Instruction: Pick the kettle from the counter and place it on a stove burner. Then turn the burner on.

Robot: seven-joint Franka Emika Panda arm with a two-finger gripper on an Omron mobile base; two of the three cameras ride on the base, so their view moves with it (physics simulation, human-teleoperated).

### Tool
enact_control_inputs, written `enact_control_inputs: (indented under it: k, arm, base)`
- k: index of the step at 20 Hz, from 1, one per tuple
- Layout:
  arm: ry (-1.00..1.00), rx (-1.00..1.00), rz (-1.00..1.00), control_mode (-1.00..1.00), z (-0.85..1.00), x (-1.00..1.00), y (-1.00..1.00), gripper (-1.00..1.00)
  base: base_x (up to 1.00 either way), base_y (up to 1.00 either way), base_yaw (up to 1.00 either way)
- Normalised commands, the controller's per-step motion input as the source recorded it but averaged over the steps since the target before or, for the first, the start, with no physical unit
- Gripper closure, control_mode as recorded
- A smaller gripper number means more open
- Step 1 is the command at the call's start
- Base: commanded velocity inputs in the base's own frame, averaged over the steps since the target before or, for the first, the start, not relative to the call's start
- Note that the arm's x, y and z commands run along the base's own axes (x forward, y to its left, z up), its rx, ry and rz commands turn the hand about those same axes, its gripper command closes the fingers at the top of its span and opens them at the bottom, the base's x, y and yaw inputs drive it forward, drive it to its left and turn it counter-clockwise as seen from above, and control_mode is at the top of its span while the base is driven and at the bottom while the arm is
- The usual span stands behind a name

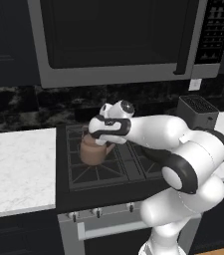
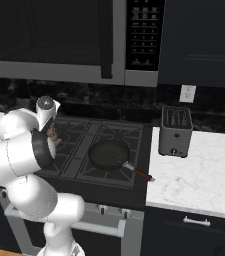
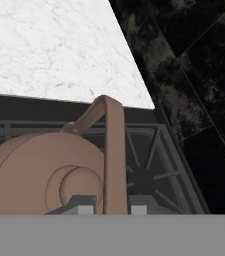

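Observation:
The copper-brown kettle [image 1: 92, 151] hangs over the left side of the black cooktop, above a star-pattern stove burner [image 1: 96, 172]. My gripper [image 1: 100, 140] comes at it from the right and is shut on its thin arched handle [image 3: 115, 150]. In the hand view the two fingertips [image 3: 85, 206] pinch that handle just above the knobbed lid [image 3: 74, 187], with the gripper [image 3: 112, 207] centred on it. Grate bars and a round burner [image 3: 144, 176] lie beneath. I cannot tell whether the kettle's base touches the grate. The white marble counter [image 1: 19, 164] lies to the left.
A black frying pan [image 2: 109, 154] with a red-tipped handle sits on the front right burner. A grey toaster [image 2: 175, 131] stands on the right counter [image 2: 204, 175]. Burner knobs [image 1: 97, 213] line the stove front. A microwave [image 1: 118, 40] hangs overhead.

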Motion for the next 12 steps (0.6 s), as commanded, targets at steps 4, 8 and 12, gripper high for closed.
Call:
enact_control_inputs:
  k: [4,8,12]
  arm:
    - [0.0,-0.07,0.0,-1.0,-0.39,-0.11,0.0,1.0]
    - [0.0,-0.01,0.0,-1.0,-0.33,-0.18,0.0,1.0]
    - [0.0,0.0,0.0,-1.0,-0.01,-0.01,0.0,-1.0]
  base:
    - [0.0,0.0,0.0]
    - [0.0,0.0,0.0]
    - [0.0,0.0,0.0]
